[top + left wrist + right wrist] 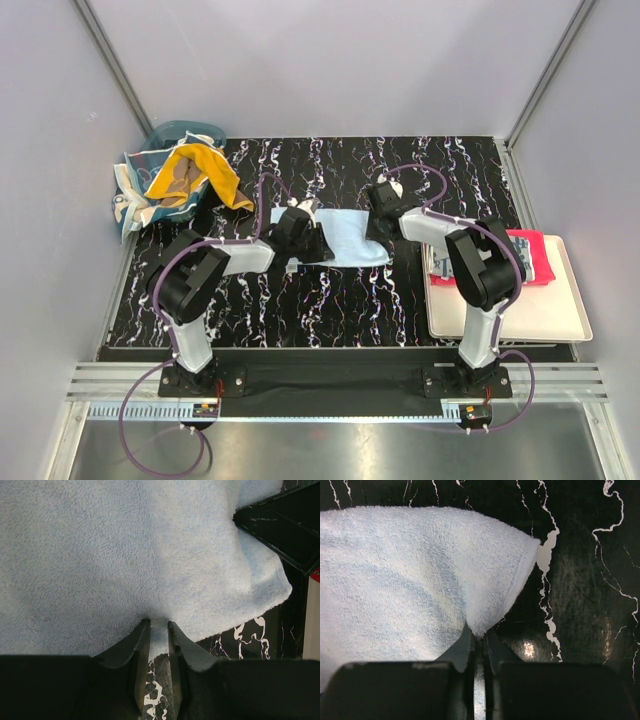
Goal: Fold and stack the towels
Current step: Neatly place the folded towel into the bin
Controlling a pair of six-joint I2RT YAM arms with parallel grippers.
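Note:
A light blue towel [348, 243] lies partly folded in the middle of the black marbled table. My left gripper [300, 236] is at its left end and, in the left wrist view, this gripper [159, 623] is part open astride the edge of the blue towel [125, 555]. My right gripper [381, 214] is at the towel's right end; in the right wrist view it [479, 633] is shut on the edge near a corner of the towel [405, 580]. A yellow towel [190, 175] and a teal patterned one [134, 192] hang from the basket [186, 130]. A red towel [532, 256] lies on the tray.
The teal basket stands at the table's back left corner. A cream tray [555, 315] sits at the right edge, holding the red towel and a grey patterned one [440, 262]. Grey walls close in the sides and back.

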